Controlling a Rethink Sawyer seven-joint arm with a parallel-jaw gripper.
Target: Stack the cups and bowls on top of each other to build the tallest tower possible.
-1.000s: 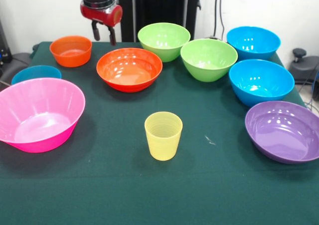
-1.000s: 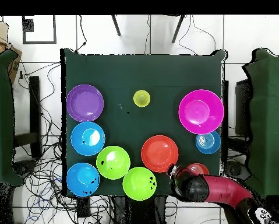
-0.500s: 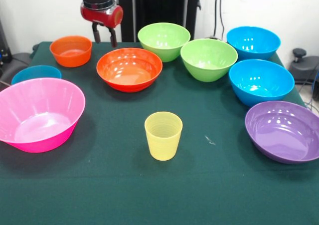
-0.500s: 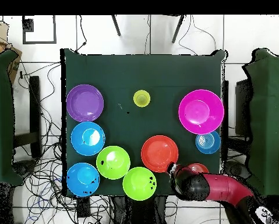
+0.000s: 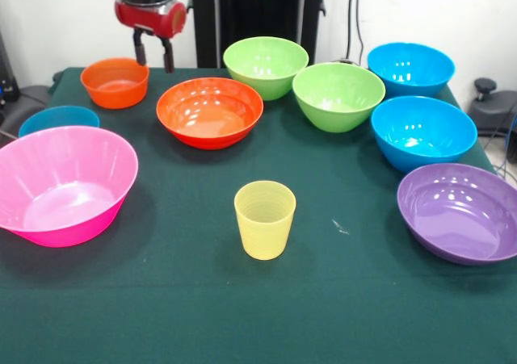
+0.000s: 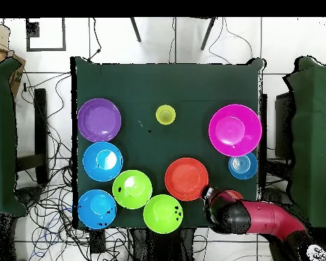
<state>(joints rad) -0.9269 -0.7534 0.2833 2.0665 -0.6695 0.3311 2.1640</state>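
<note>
Green cloth covers the surface, where every bowl sits apart, unstacked. At its middle stands the yellow cup, upright, between the pink bowl and purple bowl. Above the small orange bowl hangs the gripper, jaws released, empty.

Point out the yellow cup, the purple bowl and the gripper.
yellow cup (image 5: 265,223): front view, on its ribbed side wall.
purple bowl (image 5: 452,219): front view, on its inner floor.
gripper (image 5: 153,55): front view, midway between its fingertips.
</note>
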